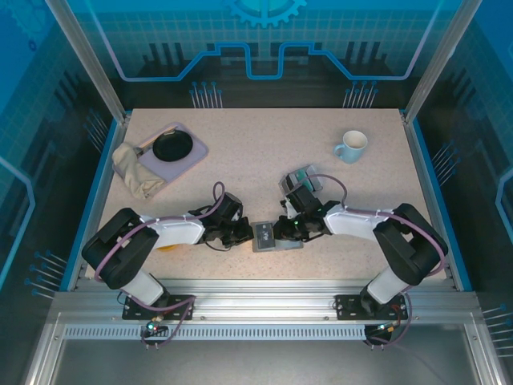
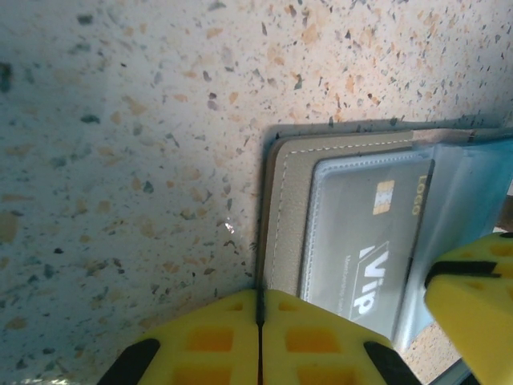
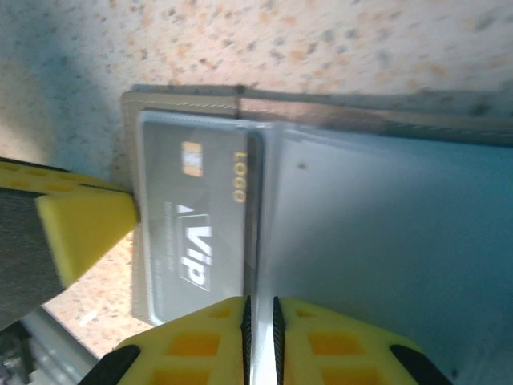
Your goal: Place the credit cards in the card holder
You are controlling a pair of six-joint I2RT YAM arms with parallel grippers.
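Near the front edge of the speckled table (image 1: pixel 264 160), between my two wrists, the card holder (image 1: pixel 267 237) lies open and flat. A grey credit card (image 2: pixel 365 241) with a gold chip, the word LOGO and a white VIP mark sits under the clear pocket of the half nearer my left arm. A tan stitched border frames that pocket.

My left gripper (image 2: pixel 259 321) has its yellow pads pressed together, with only a hairline seam between them. The tips are set right at the holder's outer edge. I cannot tell whether they pinch that edge or merely touch it.

My right gripper (image 3: pixel 260 321) is partly open at the card holder. A thin pale strip at the boundary between the card pocket and the pale-blue half runs into the narrow slit between its pads. The pale-blue half spreads out to the side away from the card.

From my right wrist, one of my left fingers (image 3: pixel 80 224) shows as a yellow wedge touching the holder's outer edge beside the card.

Further back on my right, a small box with teal cards (image 1: pixel 301 176) stands just behind my right forearm. A pale mug (image 1: pixel 351 146) sits well beyond it. At the far left, a lilac tray (image 1: pixel 195 155) carries a black dish (image 1: pixel 172 145), with a crumpled beige cloth (image 1: pixel 135 172) against its near corner.
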